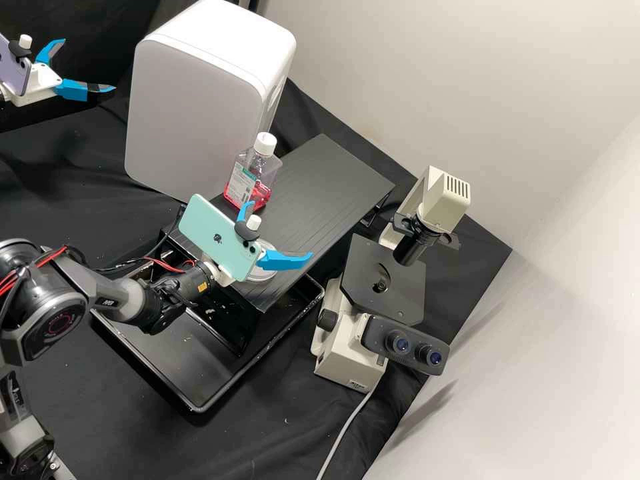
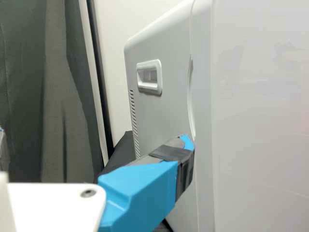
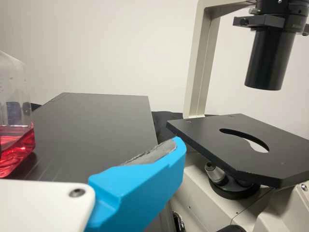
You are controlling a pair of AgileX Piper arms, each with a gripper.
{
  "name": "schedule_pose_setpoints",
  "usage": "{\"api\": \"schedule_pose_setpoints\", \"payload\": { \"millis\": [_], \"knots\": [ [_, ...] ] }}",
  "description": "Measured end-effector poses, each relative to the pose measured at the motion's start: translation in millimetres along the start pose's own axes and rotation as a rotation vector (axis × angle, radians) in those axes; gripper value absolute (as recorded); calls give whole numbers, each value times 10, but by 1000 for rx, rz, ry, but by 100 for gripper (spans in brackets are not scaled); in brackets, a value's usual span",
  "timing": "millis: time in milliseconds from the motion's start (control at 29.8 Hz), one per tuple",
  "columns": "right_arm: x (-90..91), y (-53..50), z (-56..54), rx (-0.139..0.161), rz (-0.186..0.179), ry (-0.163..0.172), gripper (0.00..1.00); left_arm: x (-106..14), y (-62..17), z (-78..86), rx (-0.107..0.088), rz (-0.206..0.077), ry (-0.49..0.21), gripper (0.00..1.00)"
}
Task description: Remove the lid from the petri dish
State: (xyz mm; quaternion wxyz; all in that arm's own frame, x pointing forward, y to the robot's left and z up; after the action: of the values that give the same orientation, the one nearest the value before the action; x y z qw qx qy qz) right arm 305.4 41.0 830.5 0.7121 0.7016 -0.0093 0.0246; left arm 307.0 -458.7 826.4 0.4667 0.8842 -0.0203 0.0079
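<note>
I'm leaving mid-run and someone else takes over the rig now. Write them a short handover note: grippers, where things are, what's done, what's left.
Left gripper: open, holding nothing, beside the white box, far from the dish.
Right gripper: open, holding nothing, over the petri dish on the black platform, near the red-liquid flask.
Done: right arm is at the dish; neither gripper holds a lid.
Left: grip the lid, lift it off, set it aside. The dish is partly hidden, so check the lid first.
</note>
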Motion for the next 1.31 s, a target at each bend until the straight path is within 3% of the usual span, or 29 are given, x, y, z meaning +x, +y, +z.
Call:
{"api": "schedule_pose_setpoints", "payload": {
  "millis": [302, 403, 570, 704, 772, 872, 1006, 1074, 1174, 1308],
  "knots": [
    [0, 0, 0, 0, 0, 0, 100, 5, -4, 8, 0, -1, -3, 100],
    [0, 0, 0, 0, 0, 0, 100, 47, -29, 34, -9, -5, -3, 100],
    [0, 0, 0, 0, 0, 0, 100, 108, -81, 200, -27, -12, -28, 100],
    [0, 0, 0, 0, 0, 0, 100, 111, -96, 458, -25, -13, -98, 100],
    [0, 0, 0, 0, 0, 0, 100, 100, -125, 555, -13, -17, -142, 100],
    [0, 0, 0, 0, 0, 0, 100, 88, -243, 673, 16, -27, -217, 100],
    [0, 0, 0, 0, 0, 0, 100, 14, -434, 767, 42, -52, -301, 100],
    [0, 0, 0, 0, 0, 0, 100, -31, -519, 811, 41, -64, -338, 100],
    [0, 0, 0, 0, 0, 0, 100, -115, -627, 894, 19, -93, -402, 100],
    [0, 0, 0, 0, 0, 0, 100, -248, -732, 977, 25, -149, -474, 100]
  ]
}}
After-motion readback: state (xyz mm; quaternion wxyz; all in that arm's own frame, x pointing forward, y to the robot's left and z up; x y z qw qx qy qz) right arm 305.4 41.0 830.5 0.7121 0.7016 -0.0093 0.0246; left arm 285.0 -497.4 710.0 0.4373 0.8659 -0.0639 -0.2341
